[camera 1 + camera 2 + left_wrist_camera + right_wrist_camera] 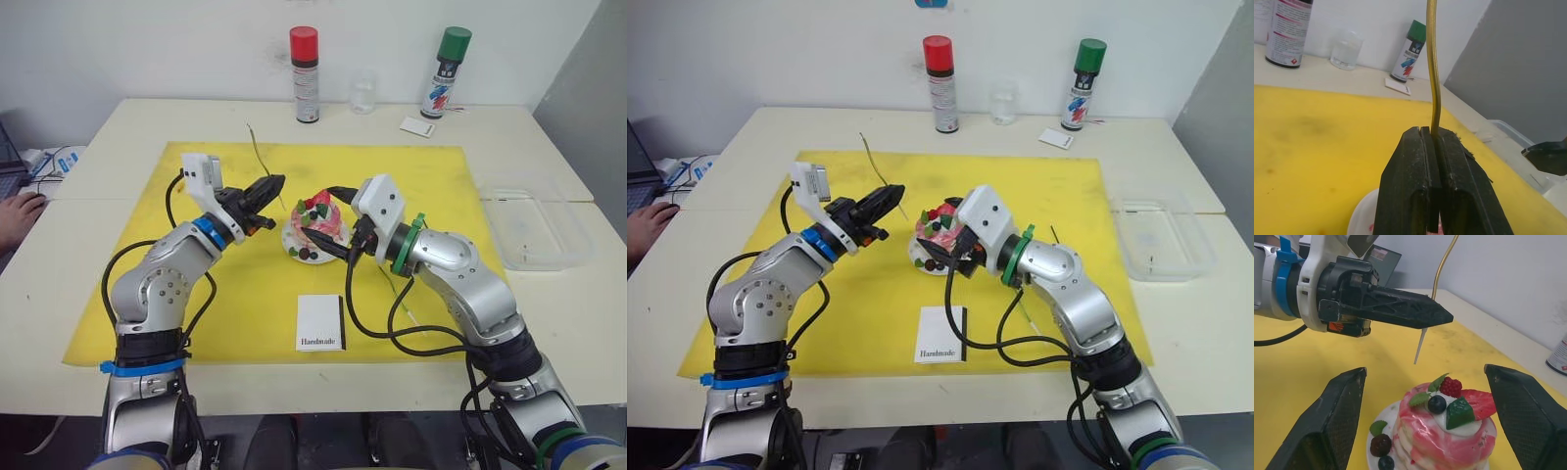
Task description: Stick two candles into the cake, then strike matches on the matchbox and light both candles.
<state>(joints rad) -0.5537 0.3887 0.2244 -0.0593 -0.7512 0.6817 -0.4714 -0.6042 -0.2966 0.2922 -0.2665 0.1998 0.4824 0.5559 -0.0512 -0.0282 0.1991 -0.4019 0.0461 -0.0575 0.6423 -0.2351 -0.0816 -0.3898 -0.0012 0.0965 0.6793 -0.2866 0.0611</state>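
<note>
The pink-and-white cake [315, 217] sits on its small white plate [293, 239] in the middle of the yellow mat [216, 323]. My left gripper [279, 184] hovers just left of the cake, shut on a long gold candle [257, 149] that rises up and away from its tips; the whitish end [1419, 346] hangs above the cake's left side. My right gripper [1425, 372] is open, one finger on each side of the cake. A second candle [1027, 309] lies on the mat, partly under my right arm. The matchbox [320, 322] lies in front of the cake. A short dark match [1055, 233] lies behind my right arm.
At the back of the table stand a red-capped spray can [305, 73], a small glass jar [363, 95], a green-capped can [446, 73] and a white card [417, 125]. A clear plastic tray [534, 227] is at the right. A person's hand [15, 217] rests at the far left.
</note>
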